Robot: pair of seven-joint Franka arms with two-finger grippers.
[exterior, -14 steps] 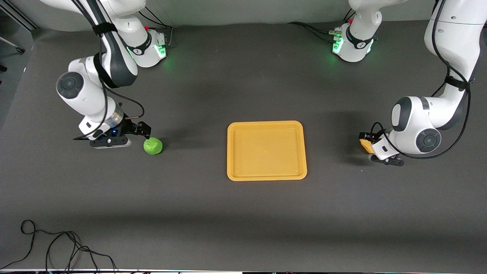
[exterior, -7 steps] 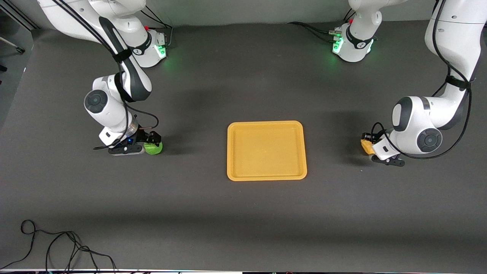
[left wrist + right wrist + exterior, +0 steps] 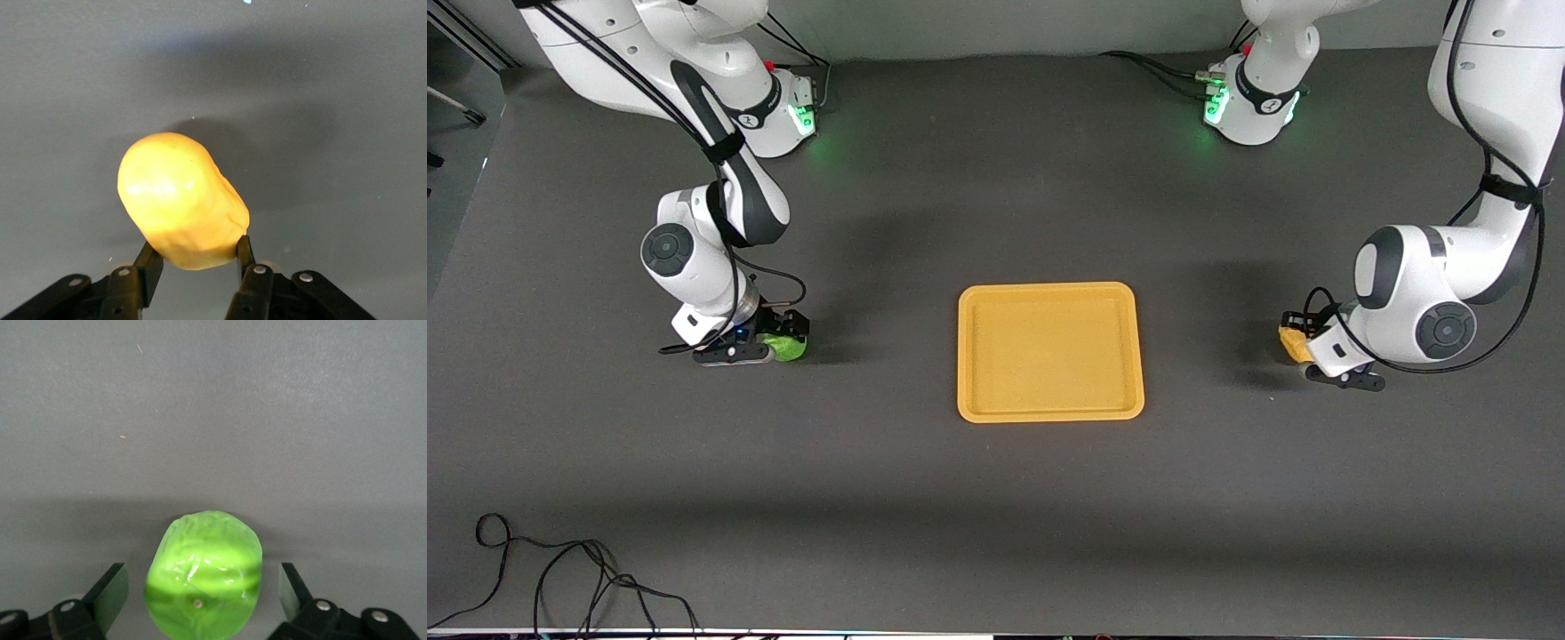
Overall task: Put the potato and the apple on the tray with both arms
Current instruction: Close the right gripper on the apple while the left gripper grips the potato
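My right tool (image 3: 769, 342) sits low on the counter (image 3: 978, 498), fingers spread wide around the apple (image 3: 787, 348) without touching; the empty tray (image 3: 1050, 411) lies mid-counter; my left tool (image 3: 1303, 347) pinches the potato (image 3: 1291, 342) at the left arm's end

Robotics laboratory: two white arms (image 3: 703, 187) bolted at 12 o'clock on a dark-matted table (image 3: 996, 498); loose cable (image 3: 560, 578) at 7 o'clock.
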